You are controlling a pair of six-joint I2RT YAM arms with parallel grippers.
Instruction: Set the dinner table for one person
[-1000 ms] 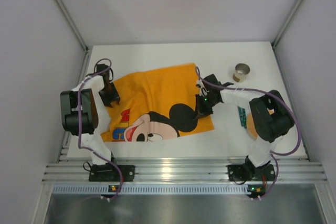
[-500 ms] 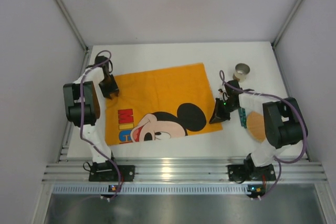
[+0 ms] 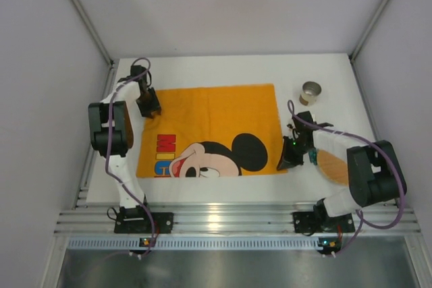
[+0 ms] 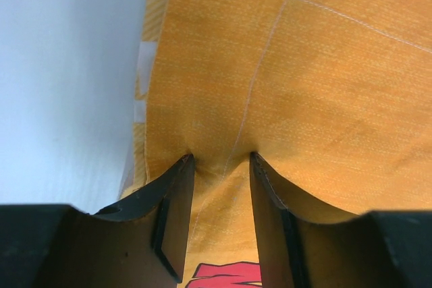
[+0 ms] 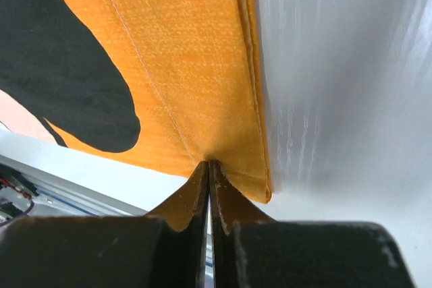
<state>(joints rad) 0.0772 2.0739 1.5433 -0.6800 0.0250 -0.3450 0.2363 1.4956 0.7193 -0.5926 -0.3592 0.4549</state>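
Note:
An orange Mickey Mouse cloth (image 3: 209, 116) lies spread flat on the white dinner table (image 3: 223, 69). My left gripper (image 3: 150, 104) stands at the cloth's far left corner. In the left wrist view its jaws (image 4: 221, 160) are apart, tips pressed down on the orange cloth (image 4: 304, 79), which puckers slightly at them. My right gripper (image 3: 285, 163) is at the near right corner. In the right wrist view it (image 5: 208, 163) is shut, pinching the cloth (image 5: 189, 52) just inside its hemmed edge, with creases running to the tips.
A small metal cup (image 3: 310, 92) stands upright at the far right of the table. A tan round thing (image 3: 331, 164) with a teal item (image 3: 312, 156) lies under my right arm. A metal rail (image 3: 223, 219) runs along the near edge.
The cloth went from crumpled and skewed to flat and square. My left gripper moved farther back with its corner; my right gripper pulled its corner right and nearer.

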